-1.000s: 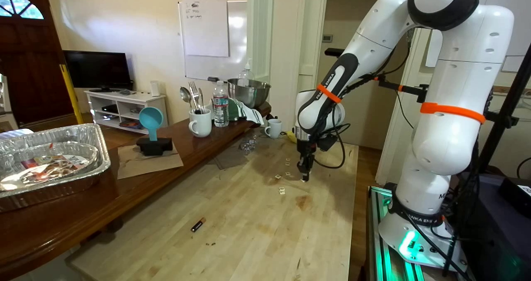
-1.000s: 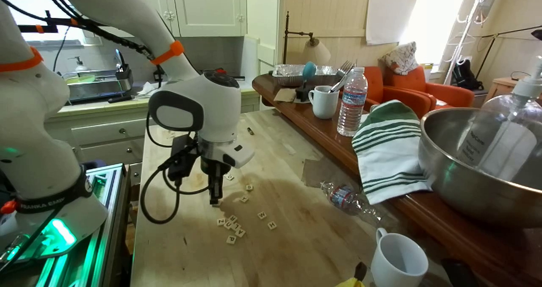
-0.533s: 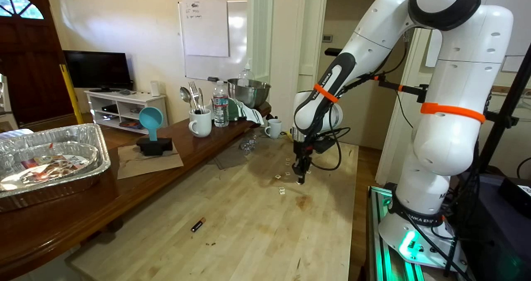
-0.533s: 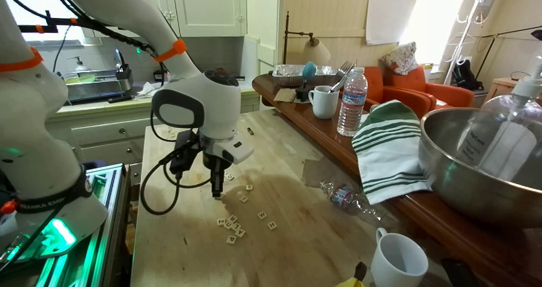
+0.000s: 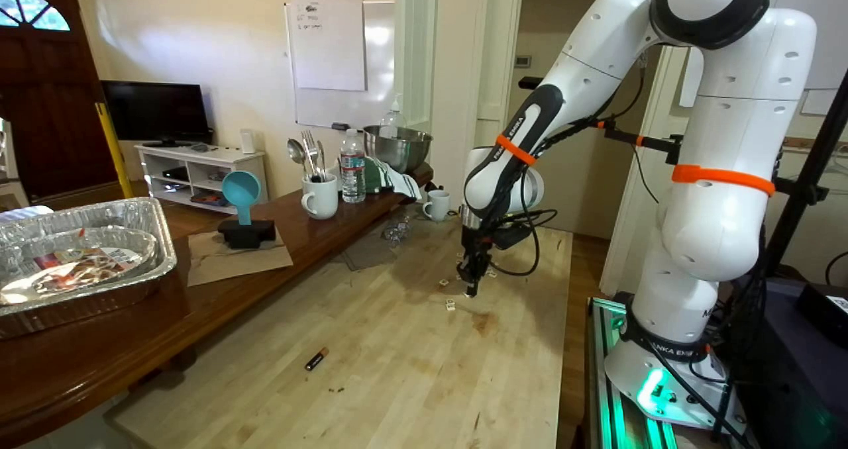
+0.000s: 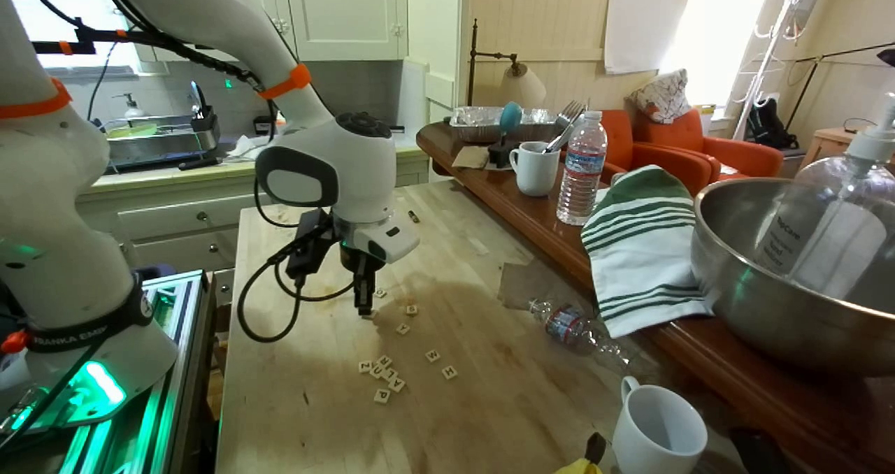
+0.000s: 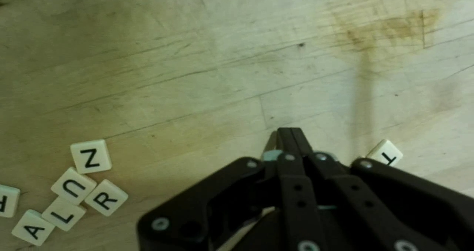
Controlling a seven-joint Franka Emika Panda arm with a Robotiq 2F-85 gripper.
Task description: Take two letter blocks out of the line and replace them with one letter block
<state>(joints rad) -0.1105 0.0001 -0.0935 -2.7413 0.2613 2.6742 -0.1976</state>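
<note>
The line is a short row of tiny pale letter blocks on the wooden table; in an exterior view its end shows partly behind my gripper. In the wrist view my gripper is shut, its fingertips touching each other. Its tips are down at the table beside the row, as an exterior view shows. A small pale block lies at the tips, apparently under or against them; the fingers hide it in the wrist view. A T block lies to the right.
A loose cluster of letter blocks lies behind, with an N block at its edge in the wrist view. W and H blocks lie apart. A crumpled bottle, a white mug and a battery are on the table.
My gripper has slid low over the table, away from the cluster and toward the row. The small pale block at its tips has moved along with it. The other blocks have stayed put.
</note>
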